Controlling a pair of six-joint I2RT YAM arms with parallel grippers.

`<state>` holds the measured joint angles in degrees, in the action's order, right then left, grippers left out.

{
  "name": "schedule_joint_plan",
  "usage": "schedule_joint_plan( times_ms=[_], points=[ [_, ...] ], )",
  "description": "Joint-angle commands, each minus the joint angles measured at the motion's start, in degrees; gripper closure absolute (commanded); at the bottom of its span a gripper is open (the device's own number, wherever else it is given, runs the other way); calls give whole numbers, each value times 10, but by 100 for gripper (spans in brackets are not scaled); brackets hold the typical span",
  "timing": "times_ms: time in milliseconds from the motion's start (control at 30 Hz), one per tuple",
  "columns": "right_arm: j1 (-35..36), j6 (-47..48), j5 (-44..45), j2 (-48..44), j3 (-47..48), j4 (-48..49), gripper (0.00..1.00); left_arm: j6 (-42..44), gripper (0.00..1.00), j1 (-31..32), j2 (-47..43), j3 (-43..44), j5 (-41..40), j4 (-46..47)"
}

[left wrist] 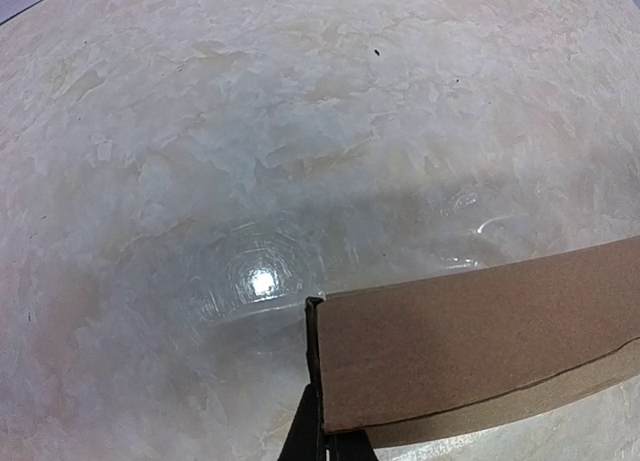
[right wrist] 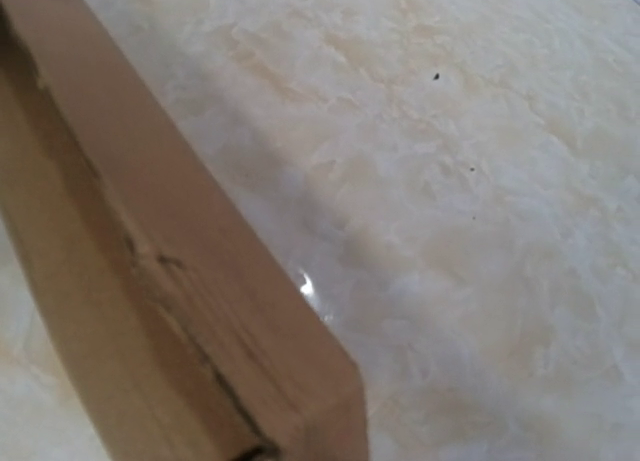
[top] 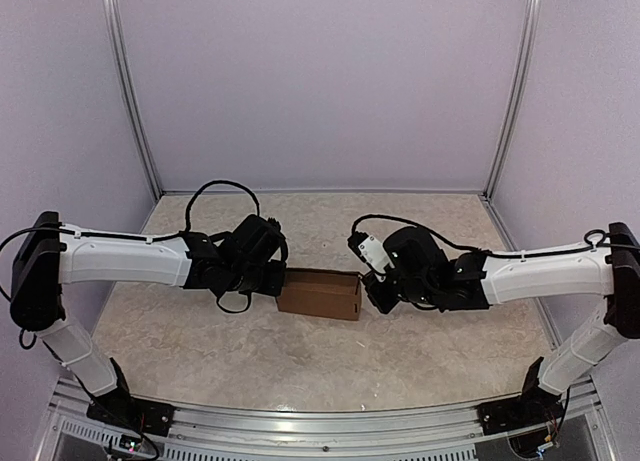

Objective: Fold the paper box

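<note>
The plain brown cardboard paper box (top: 320,294), already standing as a low rectangular carton, is held up above the middle of the pale marbled table (top: 200,331). Its long axis runs left to right across the top view.

At the box's left end sits the left gripper (top: 278,281). In its wrist view the dark fingertips (left wrist: 305,436) are drawn tight together at the corner of a cardboard wall, so I judge them pinched on that thin edge.

At the box's right end sits the right gripper (top: 372,293). Its fingers do not show in its own wrist view, which has only the box's long side and end corner close up. From above I cannot tell how wide the claw stands or whether it touches the cardboard.

So the box lies directly between the two claws, end to end, with neither arm clearly nearer. Any next fold probably depends on the left pinch steadying the carton while the right claw works the end facing it. A seam along the side wall looks slightly raised, though not clearly open.
</note>
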<state>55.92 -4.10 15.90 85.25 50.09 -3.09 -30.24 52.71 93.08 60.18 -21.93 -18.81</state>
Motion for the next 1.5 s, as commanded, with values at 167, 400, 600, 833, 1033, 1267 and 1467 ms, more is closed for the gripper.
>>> schedule_joint_plan(
  times_ms=[167,400,600,833,1033,1267,1467],
  points=[
    [-1,-2,8,11,22,-4,100,-2,100,2,2,14,-4,-37],
    [-1,-58,-17,6,45,-37,100,-7,100,7,6,23,-17,-43],
    [-1,-126,-50,11,74,-91,100,-8,100,15,21,37,-32,-48],
    [-3,-192,-50,19,96,-145,100,-5,100,29,37,56,-59,-55],
    [-20,-235,-75,27,101,-165,100,1,100,41,53,71,-73,-53],
    [-37,-265,-92,27,102,-169,100,11,100,55,64,78,-73,-46],
    [-49,-315,-132,29,102,-152,100,8,100,64,69,76,-85,-47]
  ],
)
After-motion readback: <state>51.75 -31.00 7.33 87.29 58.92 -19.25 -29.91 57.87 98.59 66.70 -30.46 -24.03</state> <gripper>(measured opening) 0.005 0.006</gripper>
